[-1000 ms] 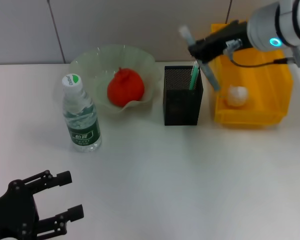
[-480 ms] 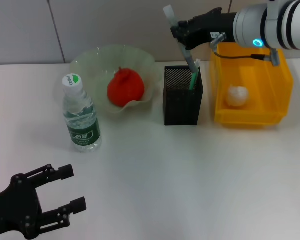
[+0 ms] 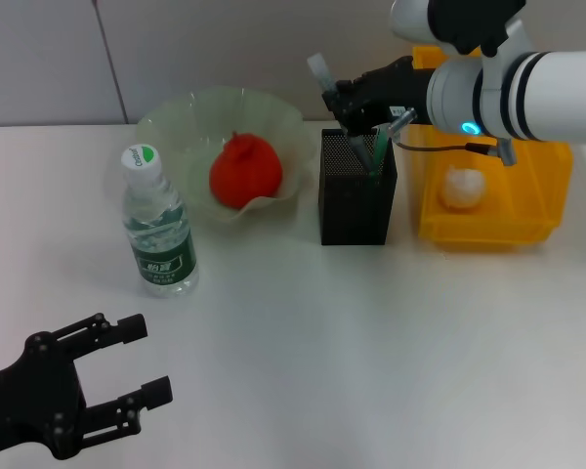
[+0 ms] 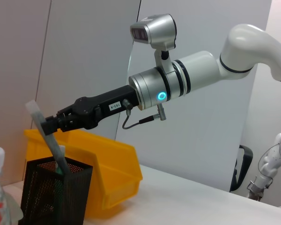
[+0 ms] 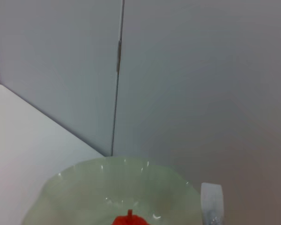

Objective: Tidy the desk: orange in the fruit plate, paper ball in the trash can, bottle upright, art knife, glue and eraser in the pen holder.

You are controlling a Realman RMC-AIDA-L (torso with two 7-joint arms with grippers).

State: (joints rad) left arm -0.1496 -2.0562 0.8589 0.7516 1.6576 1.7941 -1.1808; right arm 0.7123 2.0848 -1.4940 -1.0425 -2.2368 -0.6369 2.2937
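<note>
My right gripper [image 3: 342, 102] is shut on the pale art knife [image 3: 320, 72], which leans over the black mesh pen holder [image 3: 356, 200] with its lower end inside. The left wrist view shows the same grip [image 4: 53, 125] on the knife [image 4: 43, 119] above the holder [image 4: 54, 190]. A green stick [image 3: 380, 151] stands in the holder. The orange [image 3: 244, 172] lies in the green glass plate [image 3: 181, 122]. The bottle [image 3: 158, 225] stands upright. The paper ball [image 3: 462, 188] lies in the yellow bin [image 3: 527, 230]. My left gripper [image 3: 117, 386] is open and empty, low at the front left. No eraser shows.
The plate, pen holder and bin stand in a row along the back wall. The bottle stands in front of the plate's left side. The right wrist view shows the plate [image 5: 84, 187], the orange's top [image 5: 129, 219] and the knife's tip [image 5: 211, 201].
My right gripper has swung left over the pen holder and come down, putting the art knife's lower end into it. My left gripper has shifted slightly.
</note>
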